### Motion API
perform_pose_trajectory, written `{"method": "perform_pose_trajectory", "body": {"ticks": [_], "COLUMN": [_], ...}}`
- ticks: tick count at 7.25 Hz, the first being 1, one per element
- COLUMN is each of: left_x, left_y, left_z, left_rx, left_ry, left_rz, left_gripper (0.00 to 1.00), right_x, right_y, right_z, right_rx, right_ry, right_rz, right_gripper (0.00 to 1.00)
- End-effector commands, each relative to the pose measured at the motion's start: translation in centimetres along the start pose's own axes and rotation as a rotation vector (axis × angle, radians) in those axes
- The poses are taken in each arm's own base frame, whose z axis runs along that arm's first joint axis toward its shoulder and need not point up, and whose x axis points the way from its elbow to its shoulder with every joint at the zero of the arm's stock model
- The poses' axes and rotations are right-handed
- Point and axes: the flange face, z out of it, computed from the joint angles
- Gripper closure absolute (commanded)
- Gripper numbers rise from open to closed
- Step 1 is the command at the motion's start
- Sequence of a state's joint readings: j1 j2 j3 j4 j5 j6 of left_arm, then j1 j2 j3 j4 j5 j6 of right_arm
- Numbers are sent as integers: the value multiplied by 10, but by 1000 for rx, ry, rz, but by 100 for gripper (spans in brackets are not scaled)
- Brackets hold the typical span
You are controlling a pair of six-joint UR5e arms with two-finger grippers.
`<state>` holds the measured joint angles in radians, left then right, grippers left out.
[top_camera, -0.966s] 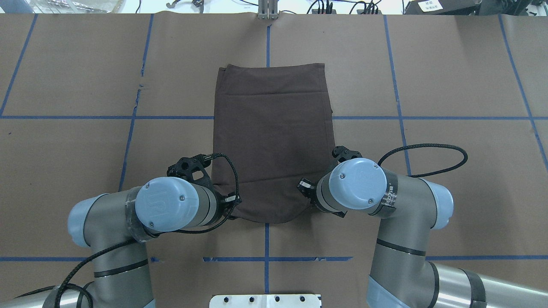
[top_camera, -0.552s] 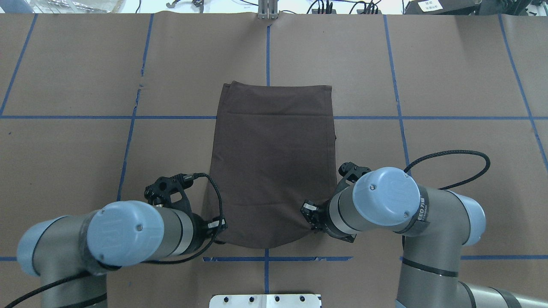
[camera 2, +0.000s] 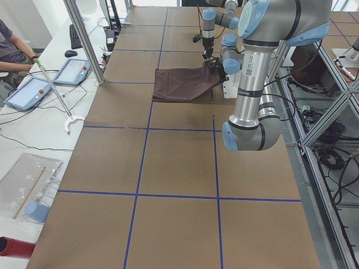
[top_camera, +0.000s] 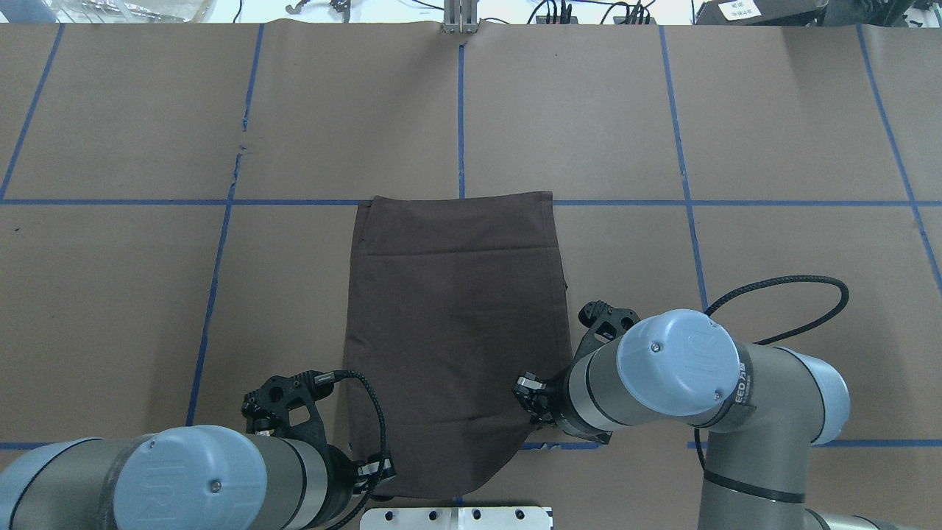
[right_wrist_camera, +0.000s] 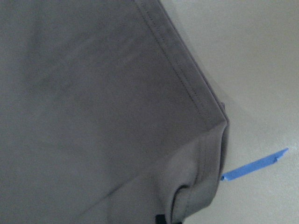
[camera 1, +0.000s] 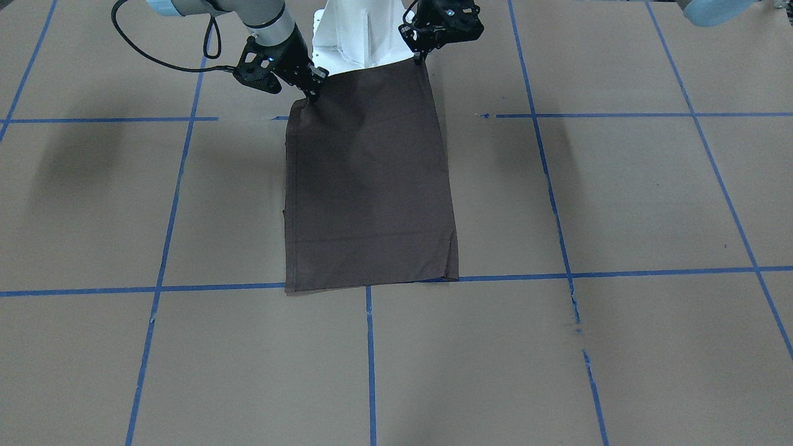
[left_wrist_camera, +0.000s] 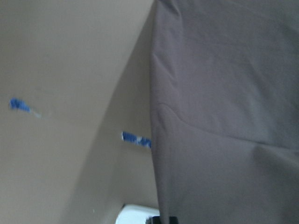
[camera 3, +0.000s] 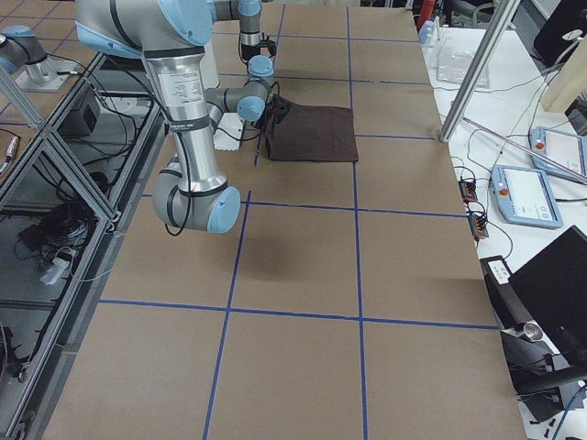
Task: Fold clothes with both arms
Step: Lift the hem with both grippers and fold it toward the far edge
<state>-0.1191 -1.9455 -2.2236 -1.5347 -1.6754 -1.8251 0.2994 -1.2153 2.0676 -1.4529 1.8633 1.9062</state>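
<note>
T-shirt (top_camera: 452, 331) lies mid-table on the brown-covered table (top_camera: 736, 110), just in front of the robot. It is already narrowed to a long dark rectangle with no sleeve sticking out on either side, so I'd say the side folds are done. Its far edge rests flat along a line of blue tape (camera 1: 526, 274). The edge nearest the robot is raised off the surface close to the white pedestal (camera 1: 356, 37) and bows a little between its two corners. The left gripper (camera 1: 422, 57) is pinched onto one of those corners and the right gripper (camera 1: 311, 93) onto the other, both closed on cloth, with the fabric drawn up to them from the table. From where I stand, the end-to-end fold is what remains. The held edge has to be carried over towards the far edge and laid down square, perhaps with one more fold after that for a compact packet. Nothing is doubled over lengthwise yet, so the job looks a little past halfway.
</note>
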Motion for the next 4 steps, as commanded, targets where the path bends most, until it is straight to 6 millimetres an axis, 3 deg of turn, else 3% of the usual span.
{"method": "perform_pose_trajectory", "body": {"ticks": [1, 2, 4], "left_x": [14, 18, 57], "left_y": [-63, -134, -238], "left_z": [-22, -32, -15], "left_rx": [105, 158, 231], "left_ry": [41, 25, 1], "left_rz": [-20, -36, -76], "left_gripper": [100, 100, 100], "right_x": [-33, -48, -101], "right_y": [-53, -102, -181], "right_z": [-7, -18, -21], "right_rx": [79, 130, 138], "right_ry": [-52, -75, -51], "right_rz": [10, 29, 84], "right_gripper": [100, 100, 100]}}
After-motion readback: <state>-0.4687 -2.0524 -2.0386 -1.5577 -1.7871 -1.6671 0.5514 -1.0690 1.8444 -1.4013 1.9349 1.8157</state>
